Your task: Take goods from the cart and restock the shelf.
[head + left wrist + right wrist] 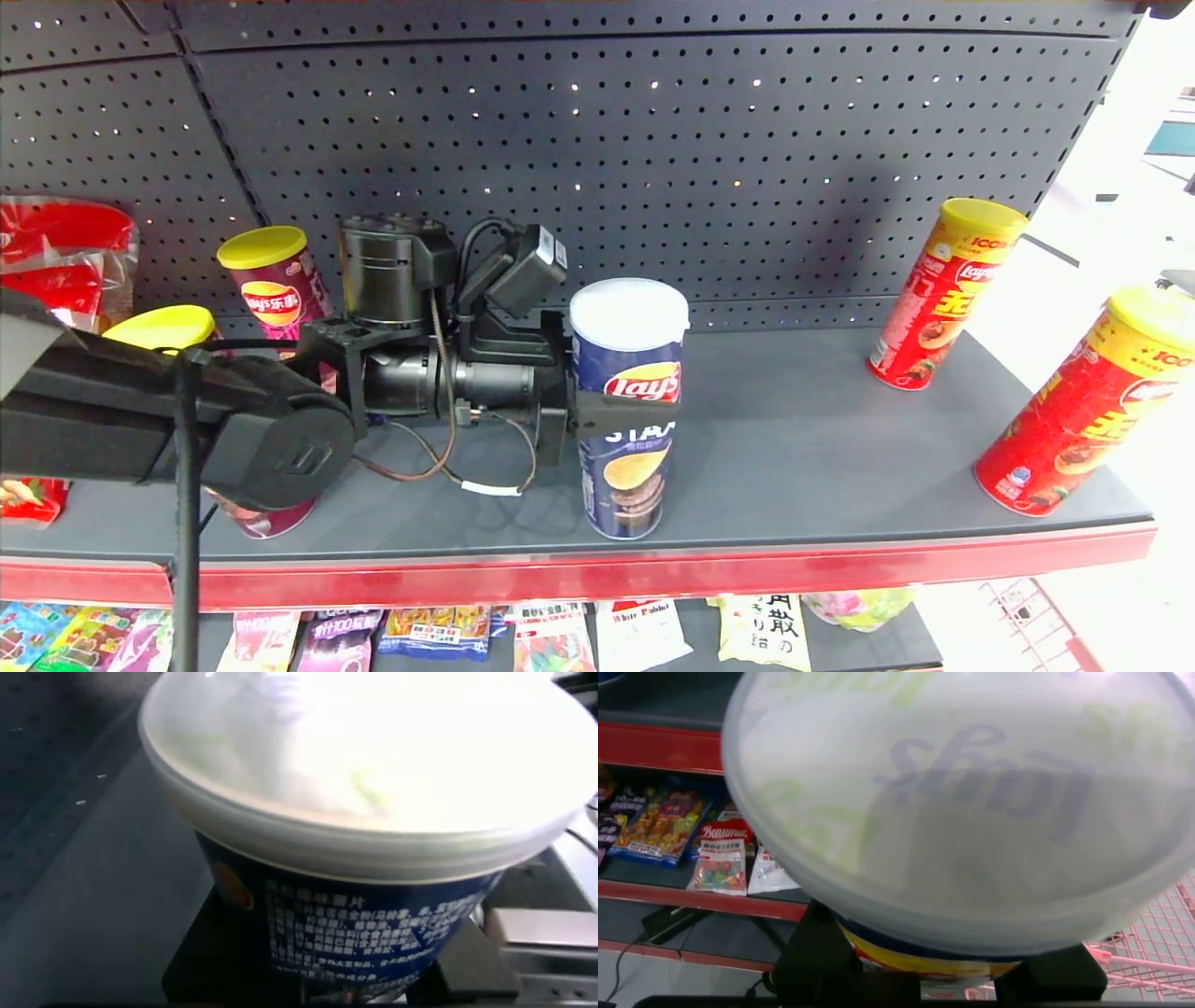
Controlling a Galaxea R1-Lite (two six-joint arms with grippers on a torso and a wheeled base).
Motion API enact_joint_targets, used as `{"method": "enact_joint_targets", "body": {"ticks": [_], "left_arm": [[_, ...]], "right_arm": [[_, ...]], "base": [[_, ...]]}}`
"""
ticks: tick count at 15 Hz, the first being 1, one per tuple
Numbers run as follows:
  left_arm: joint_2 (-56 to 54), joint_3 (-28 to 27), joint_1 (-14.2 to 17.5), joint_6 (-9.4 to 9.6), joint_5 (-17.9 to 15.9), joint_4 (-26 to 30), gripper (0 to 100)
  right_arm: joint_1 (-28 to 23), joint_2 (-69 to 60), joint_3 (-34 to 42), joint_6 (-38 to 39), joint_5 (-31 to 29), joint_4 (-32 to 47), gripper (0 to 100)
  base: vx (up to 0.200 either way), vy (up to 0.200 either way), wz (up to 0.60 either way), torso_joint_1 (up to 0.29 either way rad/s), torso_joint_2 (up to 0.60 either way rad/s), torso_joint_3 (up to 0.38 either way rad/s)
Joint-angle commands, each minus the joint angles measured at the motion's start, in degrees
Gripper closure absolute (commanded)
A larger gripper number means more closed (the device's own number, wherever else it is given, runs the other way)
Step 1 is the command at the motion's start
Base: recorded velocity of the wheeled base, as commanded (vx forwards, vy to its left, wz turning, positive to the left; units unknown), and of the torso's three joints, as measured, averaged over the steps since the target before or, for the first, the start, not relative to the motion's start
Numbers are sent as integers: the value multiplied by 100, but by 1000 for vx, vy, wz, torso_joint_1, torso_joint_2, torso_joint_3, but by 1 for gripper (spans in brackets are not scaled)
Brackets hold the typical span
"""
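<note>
shelf (794, 439): red cans (943, 289) well off to the right | blue can (624, 485): upright, base seemingly down near the front lip | left gripper (627, 413): clamped round its middle; confirm it sits flat, spread fingers evenly, back out level without nudging | right gripper (934, 971): grips second can (971, 812) beside the cart (1148, 952)

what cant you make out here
Head view: left arm partly hides the purple cans.
Head view: bottom edge cuts off the snack packets.
Right wrist view: its own lid hides most of the lidded can.
Left wrist view: bottom edge cuts off the blue chip can.
</note>
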Motion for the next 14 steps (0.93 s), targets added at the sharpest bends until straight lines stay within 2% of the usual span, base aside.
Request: {"method": "enact_joint_targets", "body": {"ticks": [1, 4, 5, 11, 14], "left_arm": [[23, 60, 4, 4, -22, 2, 100], [181, -1, 47, 109, -40, -130, 100], [243, -28, 109, 101, -40, -262, 100], [269, 16, 188, 101, -338, -262, 100], [392, -1, 250, 259, -426, -279, 100]], "right_arm": [[4, 9, 0, -2, 0, -1, 100], [4, 9, 0, -2, 0, -1, 100], [4, 9, 0, -2, 0, -1, 100], [4, 9, 0, -2, 0, -1, 100], [4, 9, 0, -2, -26, -1, 100]], "base": [[0, 0, 0, 0, 0, 0], [0, 0, 0, 0, 0, 0], [0, 0, 0, 0, 0, 0], [0, 0, 0, 0, 0, 0], [0, 0, 0, 0, 0, 0]]}}
